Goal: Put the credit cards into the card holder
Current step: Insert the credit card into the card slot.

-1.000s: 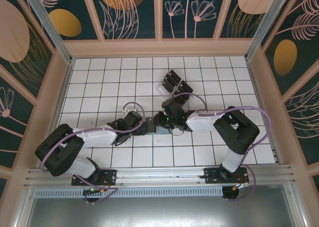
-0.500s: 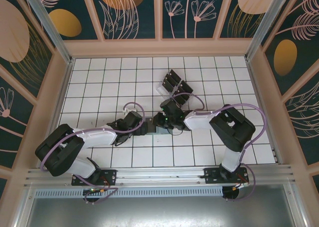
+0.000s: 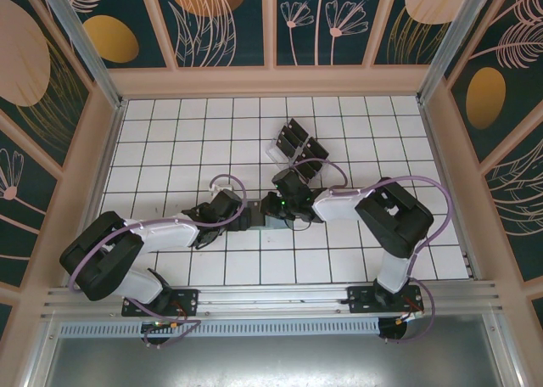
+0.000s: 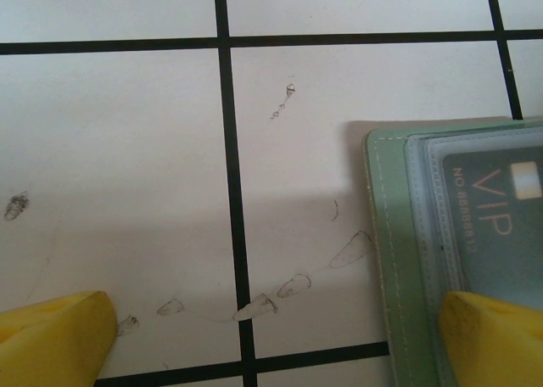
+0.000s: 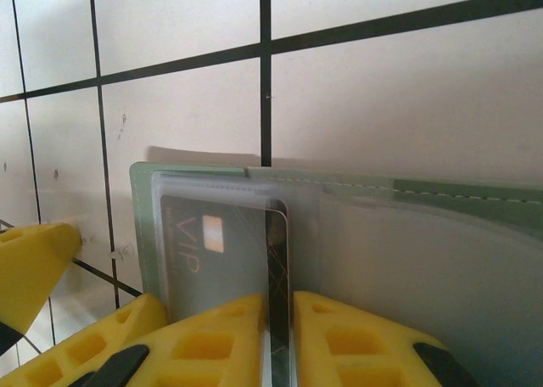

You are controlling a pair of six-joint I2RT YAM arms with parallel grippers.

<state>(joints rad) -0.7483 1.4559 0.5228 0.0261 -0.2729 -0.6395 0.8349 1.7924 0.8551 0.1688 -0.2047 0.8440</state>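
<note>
**Landmark:** flat, soft grey-green stitched card holder [image 5: 475, 204], lying face-up on the white tiled table with black grid lines [image 4: 127, 149].

**Contents of the card holder:** one black VIP-marked card [image 4: 492, 226], seated under the clear plastic window pocket [image 4: 420, 200].

**Item in hand:** thin black rectangular credit card [image 5: 277, 260], standing on edge at the card holder's pocket, just beside the seated card. Whether inside the pocket mouth or only against it, cannot tell.

**Right gripper [image 5: 278, 319]:** yellow jaws nearly closed, pinching that on-edge card by its near end.

**Left gripper [image 4: 271, 336]:** yellow jaws spread wide, holding nothing. One finger [image 4: 492, 340] over the card holder's stitched border, the other off to the side above bare tile. Contact with the card holder cannot be told.

**Stock:** clear plastic slotted rack [image 3: 297, 145] with spare black cards, well apart from the card holder on its far side.

**Hazards, as judgement:**
- Jamming on the pocket lip or on the seated card's edge, from a tilted entry.
- Sliding over the window instead of under it, from too shallow an angle.
- Card holder skating or buckling under the push, being soft and apparently unpinned.
- Card twisting in the pinch, given the narrow hold on one end.
- Clash between the two grippers, working close together at the card holder.
</note>
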